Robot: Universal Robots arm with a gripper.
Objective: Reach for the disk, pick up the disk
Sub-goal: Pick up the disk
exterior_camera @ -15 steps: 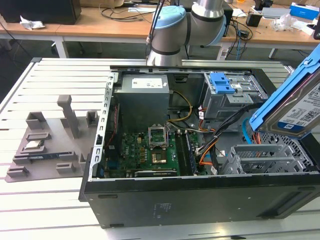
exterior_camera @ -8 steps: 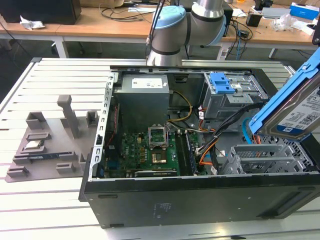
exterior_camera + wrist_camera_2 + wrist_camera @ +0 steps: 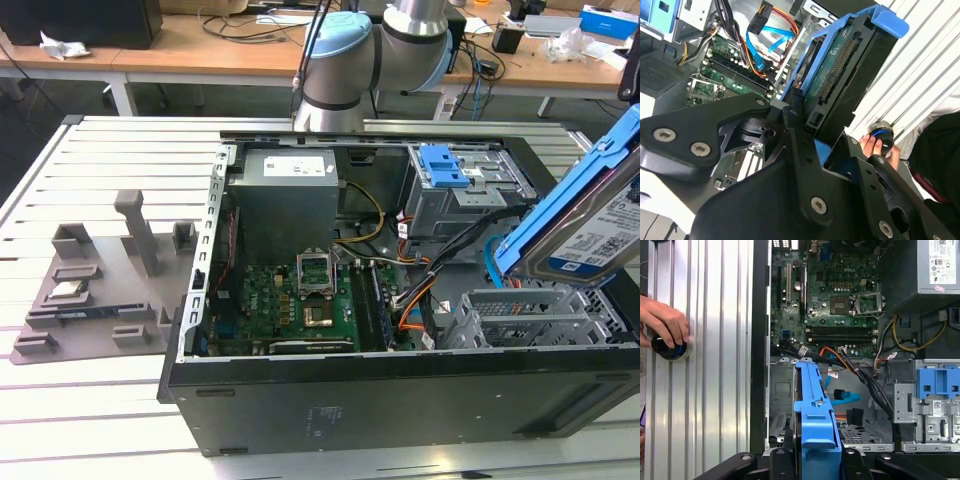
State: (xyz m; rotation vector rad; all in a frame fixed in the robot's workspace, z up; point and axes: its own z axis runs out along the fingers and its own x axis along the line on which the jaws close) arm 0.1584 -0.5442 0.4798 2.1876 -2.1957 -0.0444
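Note:
The disk point(image 3: 585, 225), a silver hard drive with a white-and-blue label in a blue bracket, hangs tilted above the open computer case point(image 3: 400, 400) at the exterior view's right. In both wrist views my gripper point(image 3: 817, 460) point(image 3: 822, 145) is shut on it. Its black fingers point(image 3: 797, 125) press on the two flat sides, and the disk point(image 3: 815, 410) point(image 3: 840, 85) stands edge-on between them. Below it lies an open silver drive bay point(image 3: 782, 400) with loose blue and orange cables point(image 3: 842, 397).
Inside the case are the green motherboard point(image 3: 300, 300), a grey power supply point(image 3: 285, 195) and a silver drive cage with a blue latch point(image 3: 445, 165). A person's hand point(image 3: 662, 320) rests on a round knob point(image 3: 670, 347) on the slatted table. A grey fixture point(image 3: 95, 290) lies at the exterior view's left.

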